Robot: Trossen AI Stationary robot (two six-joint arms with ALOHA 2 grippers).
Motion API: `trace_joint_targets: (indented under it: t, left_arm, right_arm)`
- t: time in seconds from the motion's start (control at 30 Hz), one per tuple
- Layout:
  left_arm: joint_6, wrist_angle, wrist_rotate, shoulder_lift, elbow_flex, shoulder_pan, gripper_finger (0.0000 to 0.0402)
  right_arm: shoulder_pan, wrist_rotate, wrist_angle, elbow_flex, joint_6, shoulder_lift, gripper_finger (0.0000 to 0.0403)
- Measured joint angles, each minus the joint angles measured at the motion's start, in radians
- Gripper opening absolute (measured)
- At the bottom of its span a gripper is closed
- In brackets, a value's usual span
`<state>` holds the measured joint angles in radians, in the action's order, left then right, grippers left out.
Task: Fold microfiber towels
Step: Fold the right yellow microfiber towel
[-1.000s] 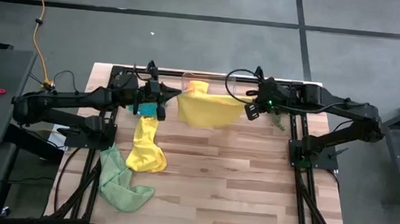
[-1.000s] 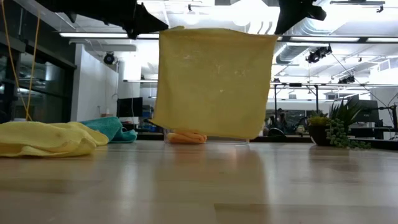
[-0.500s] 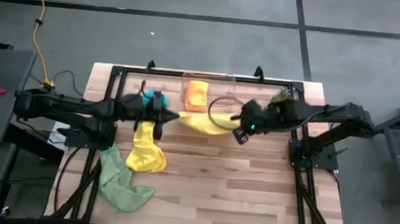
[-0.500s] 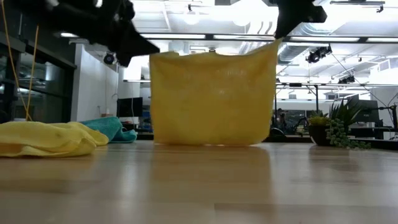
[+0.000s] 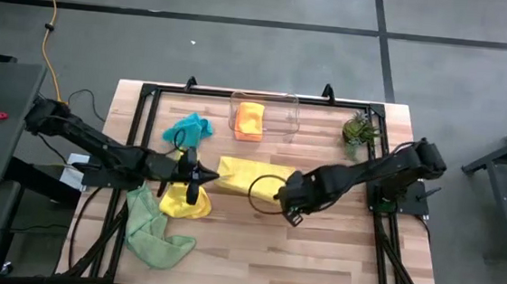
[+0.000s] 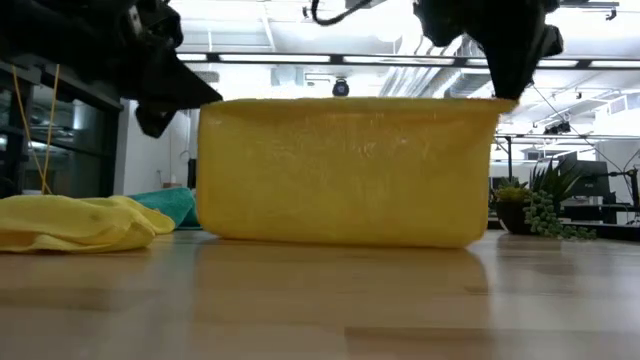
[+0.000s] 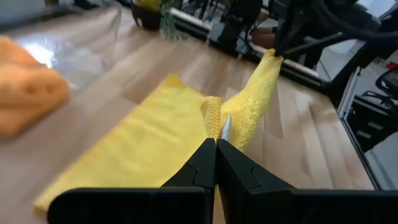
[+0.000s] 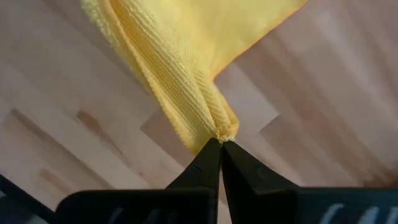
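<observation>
A yellow towel (image 5: 249,175) is stretched between my two grippers at the table's middle. In the low view it stands like a wall (image 6: 345,170), and its lower part touches the table. My left gripper (image 5: 199,177) is shut on its left corner. My right gripper (image 5: 286,198) is shut on its right corner. A second yellow towel (image 5: 184,200) and a light green one (image 5: 150,229) lie crumpled at the near left. A teal one (image 5: 186,129) lies at the far left. A folded orange one (image 5: 249,120) lies in the clear bin (image 5: 289,118). My left gripper pinches the towel's upper left corner (image 7: 214,117) between its two fingers, coming level from the table's left. The corner is raised and the towel's far part (image 7: 137,149) lies flat on the table. My right gripper pinches the towel's upper right corner (image 8: 214,124) as a bunched fold of several layers, coming from the table's right. The corner is lifted clear, and the top edge (image 6: 350,101) runs taut to the other gripper.
A small potted plant (image 5: 357,130) stands at the far right, beside the bin. The crumpled yellow towel shows at the left in the low view (image 6: 75,222). Bare wood (image 5: 318,247) stretches along the near right of the table.
Both grippers have moved down and toward the table's near edge, carrying the yellow towel away from the bin. The towel hung clear a second ago. Now its lower part has come down on the table and lies spread, while the held edge stays raised.
</observation>
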<state>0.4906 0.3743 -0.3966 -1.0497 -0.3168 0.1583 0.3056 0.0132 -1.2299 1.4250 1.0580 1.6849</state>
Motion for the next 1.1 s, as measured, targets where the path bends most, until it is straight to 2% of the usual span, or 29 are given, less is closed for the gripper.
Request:
trace_joint_targets:
  t: [0.13, 0.27, 0.4, 0.5, 0.63, 0.83, 1.1]
  left_arm:
    - [0.078, 0.065, -0.067, -0.095, 0.0, 0.076, 0.0]
    - [0.165, 0.201, -0.093, -0.229, 0.0, 0.126, 0.0]
    - [0.241, 0.333, -0.096, -0.36, 0.0, 0.154, 0.0]
    - [0.292, 0.413, -0.098, -0.426, -0.001, 0.164, 0.0]
    - [0.322, 0.464, -0.131, -0.45, -0.001, 0.166, 0.0]
    - [0.347, 0.483, -0.228, -0.428, -0.001, 0.16, 0.0]
    - [0.348, 0.478, -0.294, -0.426, -0.001, 0.16, 0.0]
  right_arm:
    - [0.023, -0.033, 0.007, 0.0, -0.012, 0.071, 0.0]
    - [0.038, -0.057, 0.003, 0.0, -0.032, 0.113, 0.0]
    - [0.05, -0.085, -0.002, -0.025, -0.05, 0.111, 0.0]
    - [0.059, -0.138, 0.031, -0.119, -0.055, 0.073, 0.0]
    - [0.053, -0.189, 0.141, -0.247, -0.021, -0.018, 0.0]
    - [-0.04, -0.154, 0.222, -0.317, 0.014, -0.144, 0.0]
    - [-0.212, -0.127, 0.319, -0.318, -0.134, -0.134, 0.0]
